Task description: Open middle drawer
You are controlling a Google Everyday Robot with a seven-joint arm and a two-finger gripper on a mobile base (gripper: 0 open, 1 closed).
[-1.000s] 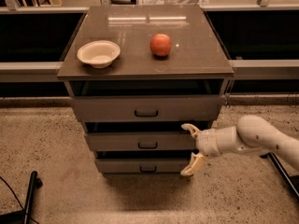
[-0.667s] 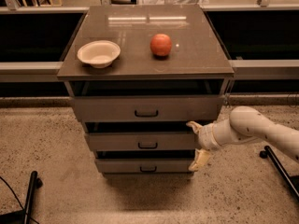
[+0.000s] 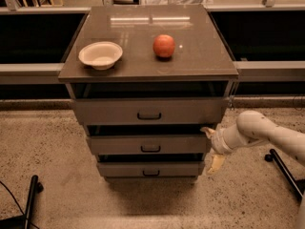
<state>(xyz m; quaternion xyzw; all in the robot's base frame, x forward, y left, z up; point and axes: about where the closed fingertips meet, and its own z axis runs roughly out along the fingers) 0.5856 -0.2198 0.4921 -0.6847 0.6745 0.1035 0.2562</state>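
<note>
The middle drawer (image 3: 150, 144) is a grey flat front with a small dark loop handle (image 3: 150, 149), between a taller top drawer (image 3: 149, 110) and a shorter bottom drawer (image 3: 150, 169). It stands out a little from the cabinet, with a dark gap above it. My gripper (image 3: 212, 147) is at the drawer's right end, beside the cabinet's right side, well right of the handle. Its two pale fingers are spread apart one above the other, open and empty. The white arm (image 3: 267, 132) comes in from the right.
A white bowl (image 3: 100, 54) and a red apple (image 3: 164, 46) sit on the cabinet top (image 3: 200, 56). A dark stand leg (image 3: 31, 194) is on the floor at lower left, another (image 3: 286, 168) at right. Dark shelving runs behind.
My gripper has moved right, from over the middle drawer's right part to its right edge. The drawers, bowl and apple have not moved.
</note>
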